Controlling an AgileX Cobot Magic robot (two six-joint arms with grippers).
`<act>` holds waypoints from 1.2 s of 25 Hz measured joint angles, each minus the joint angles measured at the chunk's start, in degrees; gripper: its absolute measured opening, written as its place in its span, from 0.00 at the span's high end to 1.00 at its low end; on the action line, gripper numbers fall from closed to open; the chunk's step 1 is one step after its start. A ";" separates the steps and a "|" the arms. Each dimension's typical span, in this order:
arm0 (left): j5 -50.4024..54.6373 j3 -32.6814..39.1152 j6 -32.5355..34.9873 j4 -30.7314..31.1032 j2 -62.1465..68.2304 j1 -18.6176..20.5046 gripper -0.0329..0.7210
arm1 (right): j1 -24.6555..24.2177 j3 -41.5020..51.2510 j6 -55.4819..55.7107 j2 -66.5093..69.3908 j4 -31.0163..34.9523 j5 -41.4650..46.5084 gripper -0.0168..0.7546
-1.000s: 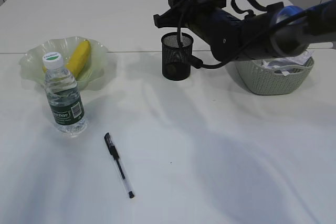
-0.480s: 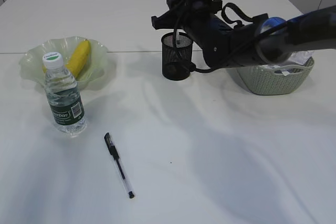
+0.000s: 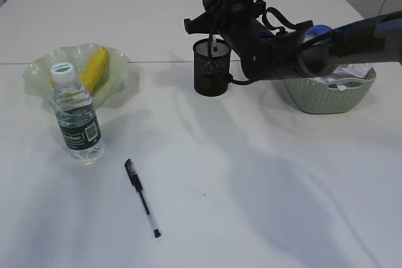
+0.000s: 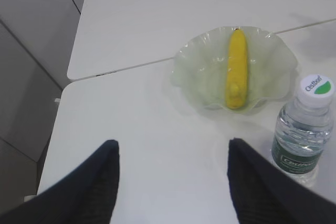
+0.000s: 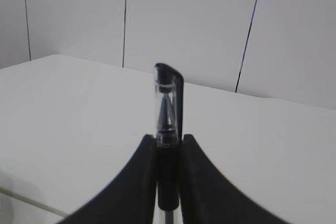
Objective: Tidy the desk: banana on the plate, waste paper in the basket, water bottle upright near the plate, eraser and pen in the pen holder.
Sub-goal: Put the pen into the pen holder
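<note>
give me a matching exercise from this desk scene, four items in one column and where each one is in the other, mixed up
Items:
1. banana
2. water bottle
3. pen held by the right gripper
4. second pen

Places:
a. lying flat on the table in the foreground
b. standing upright just in front of the plate
c. held vertical above the pen holder
d. lying on the plate

Shown in the views: plate, table, pen holder, right gripper.

Pairs: 1-d, 2-b, 3-c, 4-a
</note>
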 joint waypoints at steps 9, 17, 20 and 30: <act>0.13 0.00 0.00 0.04 1.11 0.00 0.34 | -1.33 0.00 1.13 0.13 0.13 0.47 0.86; 0.13 0.00 0.00 0.04 1.24 0.00 0.34 | -1.33 -0.13 2.56 0.84 -1.40 0.70 0.86; 0.13 0.00 0.00 0.04 1.24 0.00 0.34 | -1.33 -0.13 2.56 0.84 -1.85 0.69 0.86; 0.13 0.00 0.00 0.13 1.24 0.00 0.34 | -1.33 -0.17 4.53 0.84 -2.28 1.13 0.84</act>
